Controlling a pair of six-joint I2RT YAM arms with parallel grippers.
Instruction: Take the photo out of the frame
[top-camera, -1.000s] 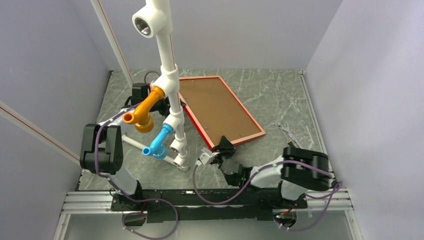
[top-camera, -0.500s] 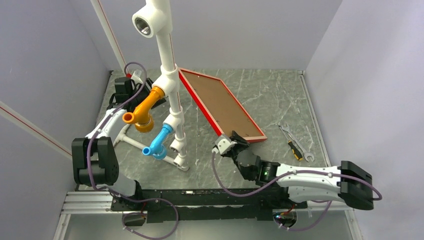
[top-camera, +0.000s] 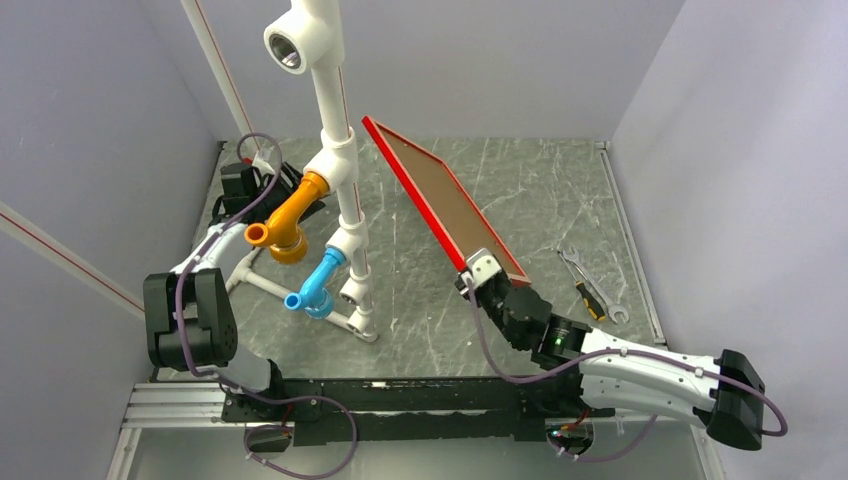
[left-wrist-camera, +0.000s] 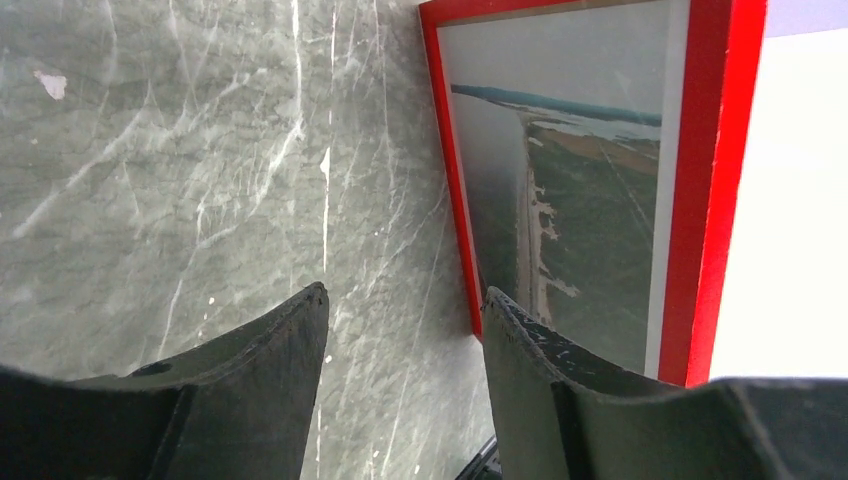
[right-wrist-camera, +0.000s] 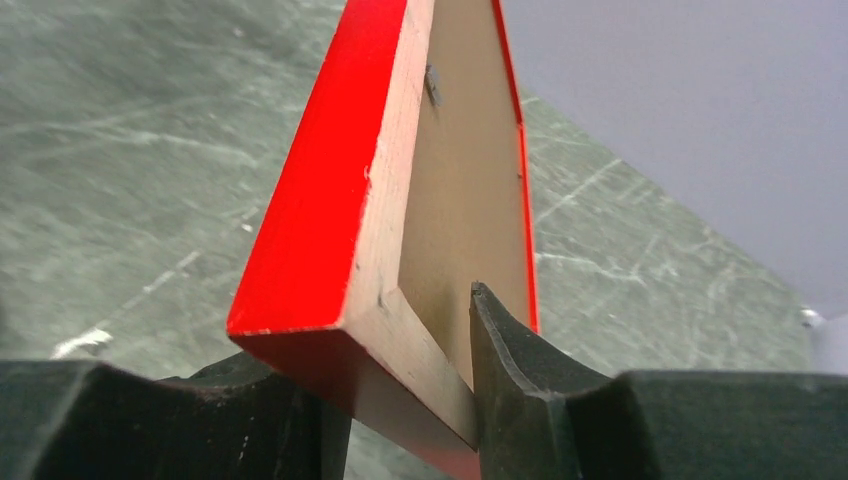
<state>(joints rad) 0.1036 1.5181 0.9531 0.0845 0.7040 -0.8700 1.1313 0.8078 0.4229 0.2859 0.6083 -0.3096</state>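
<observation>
The table (top-camera: 560, 190) is grey-green stone with white streaks, and plain pale walls stand around it. In the middle, the frame (top-camera: 440, 205) is tipped up on its side, so its thin red edge and brown back face up. I cannot tell for sure if its low edge rests on the stone. The right gripper (top-camera: 483, 272) is pinching the near corner of the frame, with one finger on the red front and one on the brown back board (right-wrist-camera: 460, 180). The left gripper (left-wrist-camera: 404, 300) is far off at the back left with its fingers spread, and it has nothing between them. It looks at the front of the frame, where the photo (left-wrist-camera: 570, 200) of land and water still sits inside. So I think the job has only just started. The back board is still in, a little clip (right-wrist-camera: 432, 85) shows on it, and the photo is not out yet. The back has to be opened and the photo lifted free. A tall white pipe stand (top-camera: 340, 160) with an orange pipe (top-camera: 290, 215) and a blue pipe (top-camera: 318, 285) stands between the left arm and the frame, so it could get in the way. A wrench (top-camera: 570, 260) and a screwdriver (top-camera: 590, 293) lie near the right arm.
</observation>
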